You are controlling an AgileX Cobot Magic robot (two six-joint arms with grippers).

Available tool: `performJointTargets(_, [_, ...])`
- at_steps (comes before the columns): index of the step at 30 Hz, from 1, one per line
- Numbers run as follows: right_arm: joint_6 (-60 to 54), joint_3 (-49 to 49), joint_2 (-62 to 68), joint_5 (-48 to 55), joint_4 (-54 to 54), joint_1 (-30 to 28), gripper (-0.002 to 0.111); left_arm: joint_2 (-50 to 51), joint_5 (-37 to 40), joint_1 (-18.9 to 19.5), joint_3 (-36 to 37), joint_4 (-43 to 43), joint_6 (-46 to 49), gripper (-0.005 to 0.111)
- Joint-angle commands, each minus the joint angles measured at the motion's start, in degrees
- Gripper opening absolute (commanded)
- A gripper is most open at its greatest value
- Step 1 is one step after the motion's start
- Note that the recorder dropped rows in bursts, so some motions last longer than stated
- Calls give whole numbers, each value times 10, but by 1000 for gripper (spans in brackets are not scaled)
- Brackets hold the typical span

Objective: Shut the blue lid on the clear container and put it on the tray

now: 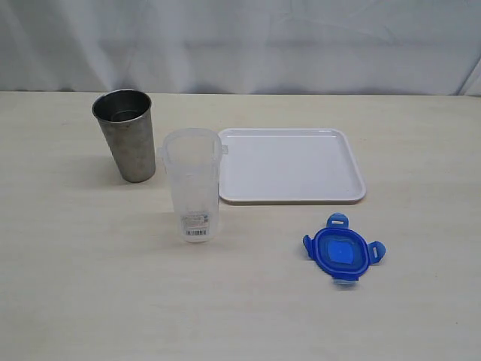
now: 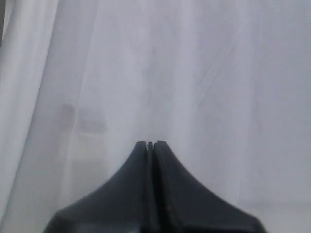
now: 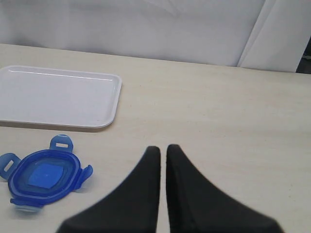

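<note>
The clear container (image 1: 193, 185) stands upright and uncovered on the table, with a barcode label near its base. The blue lid (image 1: 343, 250) (image 3: 43, 175) lies flat on the table in front of the white tray (image 1: 289, 165) (image 3: 56, 97), its flaps spread outward. Neither gripper appears in the exterior view. My left gripper (image 2: 150, 144) is shut with nothing in it and faces a white curtain. My right gripper (image 3: 163, 149) is shut and holds nothing, hovering over bare table to one side of the lid.
A grey metal tumbler (image 1: 126, 135) stands upright behind and left of the container. A white curtain (image 1: 240, 45) hangs along the table's far edge.
</note>
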Motion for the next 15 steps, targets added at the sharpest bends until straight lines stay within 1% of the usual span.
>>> performJointTargets(1, [0,1,-2,0,0,-4,4,-2,-101,0,2,13,-80,4])
performJointTargets(3, [0,1,-2,0,0,-4,4,-2,-133,0,-1,13,-80,22])
performJointTargets(4, [0,1,-2,0,0,-4,4,-2,-160,0,-6,13,-80,41])
performJointTargets(5, [0,1,-2,0,0,-4,4,8,-171,0,-10,18,-80,55])
performJointTargets(6, [0,1,-2,0,0,-4,4,32,-194,0,-16,28,-80,79])
performJointTargets(7, [0,1,-2,0,0,-4,4,69,-212,0,-28,40,-80,89])
performJointTargets(8, [0,1,-2,0,0,-4,4,90,-218,0,-33,52,-80,91])
performJointTargets(10, [0,1,-2,0,0,-4,4,161,-236,0,-54,87,-83,90])
performJointTargets(11, [0,1,-2,0,0,-4,4,220,-250,0,-64,95,-86,90])
performJointTargets(12, [0,1,-2,0,0,-4,4,250,-259,0,-67,104,-87,90])
performJointTargets(13, [0,1,-2,0,0,-4,4,307,-277,0,-70,121,-84,90])
performJointTargets(14, [0,1,-2,0,0,-4,4,339,-294,0,-70,132,-75,90])
performJointTargets(15, [0,1,-2,0,0,-4,4,405,-317,0,-70,137,-52,90])
